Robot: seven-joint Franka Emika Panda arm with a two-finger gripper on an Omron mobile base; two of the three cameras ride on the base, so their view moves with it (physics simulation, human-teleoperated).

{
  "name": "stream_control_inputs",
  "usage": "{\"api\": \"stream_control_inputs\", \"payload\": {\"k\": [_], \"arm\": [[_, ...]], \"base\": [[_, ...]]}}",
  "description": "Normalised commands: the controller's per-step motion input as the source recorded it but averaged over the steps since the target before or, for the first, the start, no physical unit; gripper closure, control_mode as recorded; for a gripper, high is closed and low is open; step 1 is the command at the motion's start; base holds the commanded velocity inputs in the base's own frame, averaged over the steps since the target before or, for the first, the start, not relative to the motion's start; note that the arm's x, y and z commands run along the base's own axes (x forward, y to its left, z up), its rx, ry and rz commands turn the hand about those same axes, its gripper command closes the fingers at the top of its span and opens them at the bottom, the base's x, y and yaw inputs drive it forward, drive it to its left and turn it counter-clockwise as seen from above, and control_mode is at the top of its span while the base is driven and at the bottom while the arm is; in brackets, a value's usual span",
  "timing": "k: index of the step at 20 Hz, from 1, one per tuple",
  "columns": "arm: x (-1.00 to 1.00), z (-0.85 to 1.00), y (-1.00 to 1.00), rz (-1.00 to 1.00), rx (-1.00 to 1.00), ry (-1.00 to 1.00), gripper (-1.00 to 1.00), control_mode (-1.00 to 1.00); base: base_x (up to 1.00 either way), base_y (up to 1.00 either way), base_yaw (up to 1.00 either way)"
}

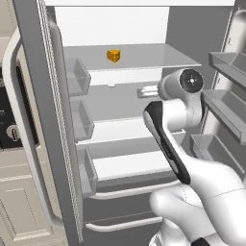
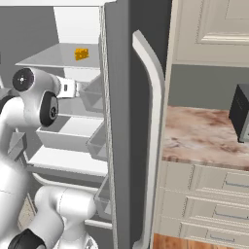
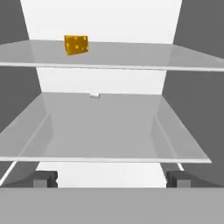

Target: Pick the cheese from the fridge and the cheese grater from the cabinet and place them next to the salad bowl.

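cheese (image 1: 113, 55): 1 | fridge (image 1: 48, 120): 1 | shelves (image 3: 105, 127): 2

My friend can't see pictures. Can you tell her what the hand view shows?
A small orange cheese sits on the upper shelf of the open fridge, up and to the left. The end effector is open, its fingertips low at the shelf below, not touching the cheese.

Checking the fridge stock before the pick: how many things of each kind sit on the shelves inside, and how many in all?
Cheese: 1, orange-yellow, on the upper shelf.
Small white piece: 1, on the shelf below; too small to identify.
Total: 2
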Motion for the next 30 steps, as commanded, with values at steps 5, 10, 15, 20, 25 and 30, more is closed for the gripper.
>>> {"api": "stream_control_inputs", "payload": {"k": [5,10,15,20,25,30], "arm": [[-0.01,0.52,0.06,-0.04,0.02,-0.08,-1.0,-1.0],[0.0,0.57,0.05,-0.04,0.05,0.0,-1.0,-1.0],[0.0,0.53,0.06,-0.01,0.06,0.01,-1.0,-1.0],[0.05,0.4,0.12,0.0,0.06,0.0,-1.0,-1.0],[0.22,0.19,0.17,0.0,0.07,0.0,-1.0,-1.0],[0.37,0.0,0.18,0.0,0.06,0.0,-1.0,-1.0]], "base": [[0.0,0.0,0.0],[0.0,0.0,0.0],[0.0,0.0,0.0],[0.0,0.0,0.0],[0.0,0.0,0.0],[0.0,0.0,0.0]]}}
